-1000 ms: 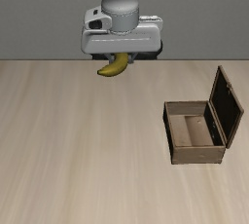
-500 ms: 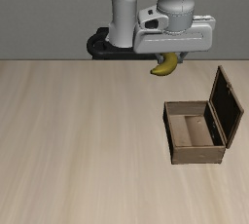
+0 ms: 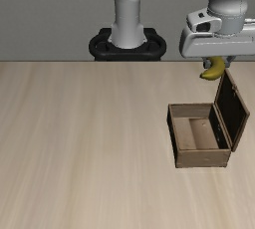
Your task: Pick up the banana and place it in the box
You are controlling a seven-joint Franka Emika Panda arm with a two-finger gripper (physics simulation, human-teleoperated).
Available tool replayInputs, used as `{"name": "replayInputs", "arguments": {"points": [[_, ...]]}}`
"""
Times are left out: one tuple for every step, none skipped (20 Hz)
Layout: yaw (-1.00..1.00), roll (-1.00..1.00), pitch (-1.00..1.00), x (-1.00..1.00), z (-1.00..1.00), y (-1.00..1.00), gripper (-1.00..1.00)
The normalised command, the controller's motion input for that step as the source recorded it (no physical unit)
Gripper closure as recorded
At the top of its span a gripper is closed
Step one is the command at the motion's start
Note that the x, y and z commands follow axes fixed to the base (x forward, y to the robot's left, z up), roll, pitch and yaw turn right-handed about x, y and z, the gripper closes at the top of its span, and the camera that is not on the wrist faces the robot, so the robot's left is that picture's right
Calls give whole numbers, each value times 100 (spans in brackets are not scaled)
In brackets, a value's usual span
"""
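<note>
We see the gripper (image 3: 214, 63) high at the exterior view's right, its fingers closed in on the banana (image 3: 212, 71) from both sides, so the fruit hangs clear of the table (image 3: 80, 143) with nothing beneath it touching it. The banana's curved body lies roughly crosswise under the white hand, one tip pointing toward the exterior view's left and down. The hand's housing reaches the picture's right edge and is cut off there. Just below the banana in the picture stands the top edge of the box's raised lid (image 3: 232, 112). There is no gap between the two in the picture, though we cannot tell how far apart they are in depth. The lid stands upright and slightly tilted on the right side of the wooden box (image 3: 202, 158), whose open tray faces up with its rim unobstructed. Only a narrow strip of table lies between the box and the view's right edge. To the exterior view's left of the box the tabletop runs wide and bare, and the near side is open too. The robot's black base (image 3: 127, 46) sits at the table's far edge, well apart from the box.
</note>
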Motion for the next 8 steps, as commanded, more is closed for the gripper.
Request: {"name": "replayInputs", "arguments": {"points": [[0, 0, 0, 0, 0, 0, -100], [0, 0, 0, 0, 0, 0, -100], [0, 0, 0, 0, 0, 0, -100], [0, 0, 0, 0, 0, 0, -100], [0, 0, 0, 0, 0, 0, -100], [0, 0, 0, 0, 0, 0, -100], [0, 0, 0, 0, 0, 0, -100], [0, 0, 0, 0, 0, 0, -100]]}}
